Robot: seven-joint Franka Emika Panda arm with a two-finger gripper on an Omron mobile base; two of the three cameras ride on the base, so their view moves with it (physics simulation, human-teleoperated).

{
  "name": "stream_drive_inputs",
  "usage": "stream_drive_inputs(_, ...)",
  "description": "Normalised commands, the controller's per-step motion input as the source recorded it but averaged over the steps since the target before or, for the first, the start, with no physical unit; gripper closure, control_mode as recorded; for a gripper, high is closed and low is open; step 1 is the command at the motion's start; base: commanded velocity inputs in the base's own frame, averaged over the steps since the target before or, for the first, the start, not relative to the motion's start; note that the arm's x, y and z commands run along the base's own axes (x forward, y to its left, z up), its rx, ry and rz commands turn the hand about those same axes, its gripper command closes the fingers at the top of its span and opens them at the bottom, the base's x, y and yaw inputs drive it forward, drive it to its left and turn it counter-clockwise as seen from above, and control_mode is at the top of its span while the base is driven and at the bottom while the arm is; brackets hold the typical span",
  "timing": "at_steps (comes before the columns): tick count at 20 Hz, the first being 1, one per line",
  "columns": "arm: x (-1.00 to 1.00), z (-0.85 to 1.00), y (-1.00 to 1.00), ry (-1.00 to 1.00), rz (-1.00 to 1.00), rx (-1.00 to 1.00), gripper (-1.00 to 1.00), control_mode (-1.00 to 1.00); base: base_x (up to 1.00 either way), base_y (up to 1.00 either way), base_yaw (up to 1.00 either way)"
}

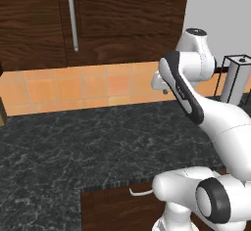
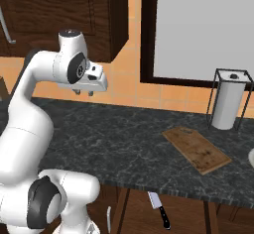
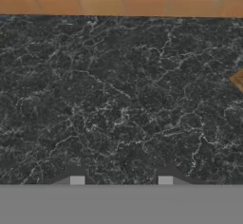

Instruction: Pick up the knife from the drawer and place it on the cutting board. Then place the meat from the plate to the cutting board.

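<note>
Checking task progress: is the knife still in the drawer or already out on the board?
In the drawer: the knife lies below the counter edge; the cutting board is bare.

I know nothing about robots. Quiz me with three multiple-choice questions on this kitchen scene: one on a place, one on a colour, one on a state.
1. Where is the black-handled silver chef's knife?
A. On the board
B. Below the counter edge, in the open drawer
C. In the gripper

2. What colour is the wall tiling?
A. Orange
B. Blue
C. White

3. The thin brown wooden cutting board is:
A. Bare
B. Holding meat
C. Holding the knife

Answers: 1 B, it lies under the dark marbled counter. 2 A, orange tiles back the counter. 3 A, nothing lies on it.
</note>
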Motion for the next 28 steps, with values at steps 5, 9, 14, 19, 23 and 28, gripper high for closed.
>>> stream_drive_inputs(5,-0.63,-0.08,-0.38,0.0,-0.06,0.11,-1.0,-1.0,0.0,0.0,0.0)
stream_drive_inputs(9,-0.84,-0.12,-0.7,0.0,-0.14,0.16,-1.0,-1.0,0.0,0.0,0.0)
stream_drive_inputs(14,-0.48,-0.02,-0.55,0.0,-0.13,0.06,-1.0,-1.0,0.0,0.0,0.0)
stream_drive_inputs(19,-0.1,-0.14,-0.31,0.04,-0.04,0.04,-1.0,-1.0,0.0,0.0,0.0)
stream_drive_inputs(23,0.01,-0.37,-0.15,0.0,-0.1,0.0,-1.0,-1.0,0.0,0.0,0.0)
stream_drive_inputs(28,0.02,-0.75,-0.31,0.0,-0.1,-0.04,-1.0,-1.0,0.0,0.0,0.0)
